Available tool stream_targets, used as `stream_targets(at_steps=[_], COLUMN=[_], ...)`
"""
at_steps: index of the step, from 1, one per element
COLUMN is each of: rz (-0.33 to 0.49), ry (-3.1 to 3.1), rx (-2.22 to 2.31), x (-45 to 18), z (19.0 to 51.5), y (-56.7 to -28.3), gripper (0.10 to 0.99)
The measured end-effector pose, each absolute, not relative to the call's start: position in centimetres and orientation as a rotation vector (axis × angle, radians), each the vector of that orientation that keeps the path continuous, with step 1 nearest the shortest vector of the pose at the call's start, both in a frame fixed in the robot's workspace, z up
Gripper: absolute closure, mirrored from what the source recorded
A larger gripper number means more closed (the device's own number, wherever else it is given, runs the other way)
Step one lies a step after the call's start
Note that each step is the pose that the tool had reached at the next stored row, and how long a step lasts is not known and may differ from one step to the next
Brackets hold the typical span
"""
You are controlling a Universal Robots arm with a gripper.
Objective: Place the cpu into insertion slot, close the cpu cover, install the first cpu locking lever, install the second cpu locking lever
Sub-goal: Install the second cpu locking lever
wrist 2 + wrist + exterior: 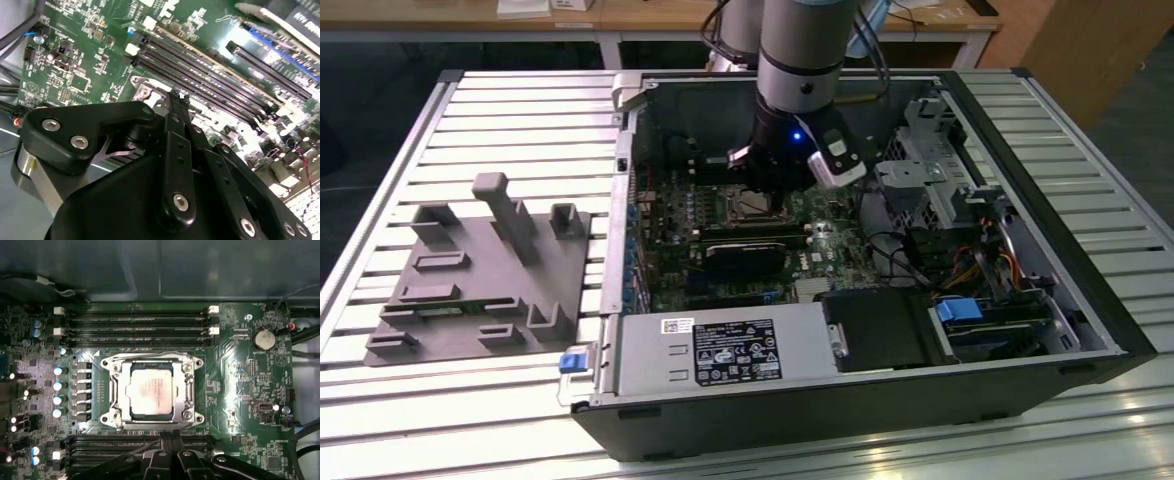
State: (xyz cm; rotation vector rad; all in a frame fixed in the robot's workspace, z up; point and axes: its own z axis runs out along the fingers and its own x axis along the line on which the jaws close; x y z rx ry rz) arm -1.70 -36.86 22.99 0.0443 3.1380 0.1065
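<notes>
Fingers pressed together at the tips, holding nothing, in both wrist views; gripper (172,442) hangs just off one edge of the insertion slot (112,390), tips at a memory-slot bank. Cpu (151,392) sits flat in the slot, pale face up. Cpu cover (187,390) looks folded down around it, chip showing through its window. Whether the locking levers are latched, can't tell. Exterior view: arm stands upright inside the open computer case (1067,300) on the slatted bench (494,110), directly above the socket.

End effector (172,95) low over green circuit board (90,55), beside long black memory slots (200,70).
</notes>
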Motion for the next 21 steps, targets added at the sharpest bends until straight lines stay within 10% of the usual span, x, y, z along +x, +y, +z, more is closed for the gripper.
stream_targets(at_steps=[21], rz=[0.109], ry=[3.138], rx=[0.044], x=[-4.2], z=[21.6], y=[-37.3], gripper=[0.98])
